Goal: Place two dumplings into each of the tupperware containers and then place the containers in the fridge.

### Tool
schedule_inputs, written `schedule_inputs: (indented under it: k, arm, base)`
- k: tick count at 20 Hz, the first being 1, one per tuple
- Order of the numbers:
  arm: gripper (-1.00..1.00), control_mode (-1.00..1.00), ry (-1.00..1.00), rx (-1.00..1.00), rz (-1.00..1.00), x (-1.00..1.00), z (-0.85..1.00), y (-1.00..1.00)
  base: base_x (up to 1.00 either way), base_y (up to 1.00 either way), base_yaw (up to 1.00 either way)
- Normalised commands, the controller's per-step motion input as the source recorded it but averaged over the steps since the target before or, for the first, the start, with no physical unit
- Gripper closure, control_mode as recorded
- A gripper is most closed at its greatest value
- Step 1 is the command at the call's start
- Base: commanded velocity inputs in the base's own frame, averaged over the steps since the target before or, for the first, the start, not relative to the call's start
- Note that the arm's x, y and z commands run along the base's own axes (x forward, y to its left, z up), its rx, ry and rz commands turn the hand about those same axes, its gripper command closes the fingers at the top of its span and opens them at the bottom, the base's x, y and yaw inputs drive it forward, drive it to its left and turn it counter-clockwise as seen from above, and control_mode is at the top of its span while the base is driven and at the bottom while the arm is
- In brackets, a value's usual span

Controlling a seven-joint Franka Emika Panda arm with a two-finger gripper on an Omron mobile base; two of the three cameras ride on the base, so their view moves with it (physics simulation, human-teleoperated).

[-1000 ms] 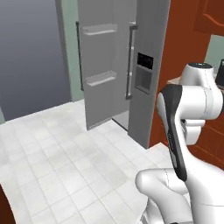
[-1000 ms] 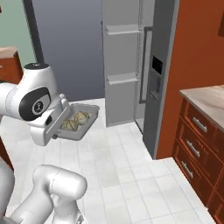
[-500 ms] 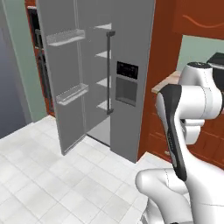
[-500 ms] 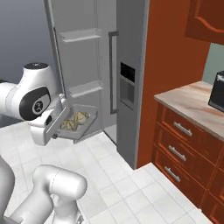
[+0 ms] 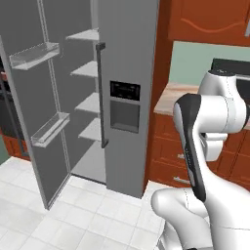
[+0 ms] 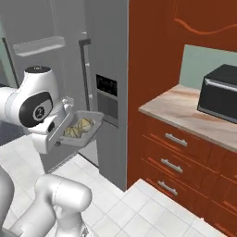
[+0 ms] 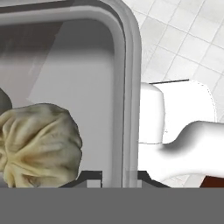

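The jaws were shut on the near wall of one tupperware container (image 6: 82,127), held up in the air in front of the open fridge (image 5: 90,105). Two dumplings (image 6: 78,128) sat inside it. I think the tray could tip and the dumplings could roll out, because only one edge was pinched. It could also bump the fridge door (image 5: 34,97) going in. I counted one container, two dumplings, one fridge and one microwave (image 6: 221,95) on the desk (image 6: 185,111).

Fridge (image 5: 128,97) door (image 5: 36,102) open, shelves (image 5: 84,71) bare
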Motion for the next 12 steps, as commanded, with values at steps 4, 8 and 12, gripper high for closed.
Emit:
schedule_inputs:
  k: [4, 8, 12]
  arm:
    - [1.00, 1.00, 0.00, 0.00, 0.00, 0.00, 0.00, 0.00]
    - [1.00, 1.00, 0.00, 0.00, 0.00, 0.00, 0.00, 0.00]
    - [1.00, 1.00, 0.00, 0.00, 0.00, 0.00, 0.00, 0.00]
  base:
    - [0.45, 0.70, -0.40]
    - [0.43, 0.84, -0.34]
    - [0.42, 0.65, -0.30]
